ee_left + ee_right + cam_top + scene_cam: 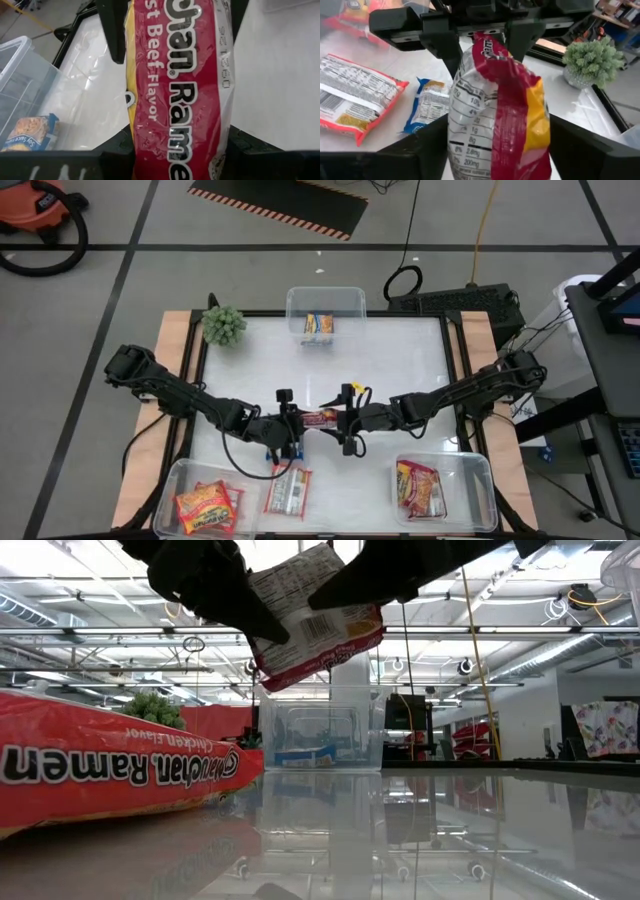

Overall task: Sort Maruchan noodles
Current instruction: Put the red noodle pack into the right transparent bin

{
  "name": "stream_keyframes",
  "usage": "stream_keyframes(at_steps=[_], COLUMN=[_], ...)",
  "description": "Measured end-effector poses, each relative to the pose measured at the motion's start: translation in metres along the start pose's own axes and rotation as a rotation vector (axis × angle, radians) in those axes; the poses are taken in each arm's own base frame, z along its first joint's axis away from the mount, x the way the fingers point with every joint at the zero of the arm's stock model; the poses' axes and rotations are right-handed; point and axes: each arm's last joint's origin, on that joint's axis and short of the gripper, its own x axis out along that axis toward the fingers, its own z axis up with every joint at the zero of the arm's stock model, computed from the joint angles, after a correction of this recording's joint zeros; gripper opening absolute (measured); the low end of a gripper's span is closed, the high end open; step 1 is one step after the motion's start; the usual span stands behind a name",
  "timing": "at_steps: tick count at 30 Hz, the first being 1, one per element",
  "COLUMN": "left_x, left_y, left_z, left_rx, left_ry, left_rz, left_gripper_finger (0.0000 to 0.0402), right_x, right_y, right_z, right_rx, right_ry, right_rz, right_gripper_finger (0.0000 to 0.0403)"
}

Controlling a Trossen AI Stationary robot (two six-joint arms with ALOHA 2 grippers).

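A red-and-yellow beef-flavour noodle packet (320, 418) hangs in the air over the table's middle between both grippers. My left gripper (296, 421) is shut on its left end and my right gripper (345, 420) is closing on its right end. The low view shows the packet (315, 615) clear of the table. A red-and-white packet (288, 490) lies flat near the near edge, and a blue-and-white one (427, 102) lies beside it. Further packets lie in three clear tubs. My left gripper holds the packet's left end (175, 150), pinched between the two fingers (112, 152), which come in level from the table's left. The packet runs lengthwise away from the fingers, lifted clear. My right gripper has the packet's right end (495, 150) between its two closing fingers (422, 145), which come in level from the table's right. The crinkled packet stretches across to the other gripper (485, 30), clear of the table.
A far tub (326, 302) holds a blue packet, a near-left tub (180, 480) holds orange packets, and a near-right tub (470, 475) holds red ones. A green plant (224, 325) stands at the far left corner. Bare table lies between the far tub and the grippers.
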Motion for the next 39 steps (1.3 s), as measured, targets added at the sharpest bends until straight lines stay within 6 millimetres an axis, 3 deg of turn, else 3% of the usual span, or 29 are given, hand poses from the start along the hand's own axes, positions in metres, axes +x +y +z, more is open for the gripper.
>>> stream_keyframes(at_steps=[13, 19, 27, 34, 39], left_x=[0.000, 0.000, 0.000, -0.029, -0.057], left_y=[0.000, 0.000, 0.000, 0.010, 0.023], left_z=[0.000, 0.000, 0.000, 0.001, 0.001], left_rx=[-0.033, -0.072, -0.127, -0.187, -0.251], left_ry=[0.000, -0.001, -0.002, 0.027, 0.048], left_rz=[0.004, 0.000, -0.001, -0.018, -0.028], left_gripper_finger=[0.0152, 0.0159, 0.0219, 0.0262, 0.0268], right_x=[0.001, 0.001, 0.001, 0.001, 0.001], right_y=[-0.003, -0.003, -0.003, -0.003, -0.003], right_z=[0.000, 0.000, -0.001, -0.001, -0.004], right_rx=[-0.018, -0.018, -0.019, -0.008, 0.013], right_ry=[0.003, 0.003, 0.005, 0.012, 0.037], right_rz=[-0.010, -0.013, -0.015, -0.013, -0.010], right_gripper_finger=[0.0168, 0.0150, 0.0145, 0.0145, 0.0144])
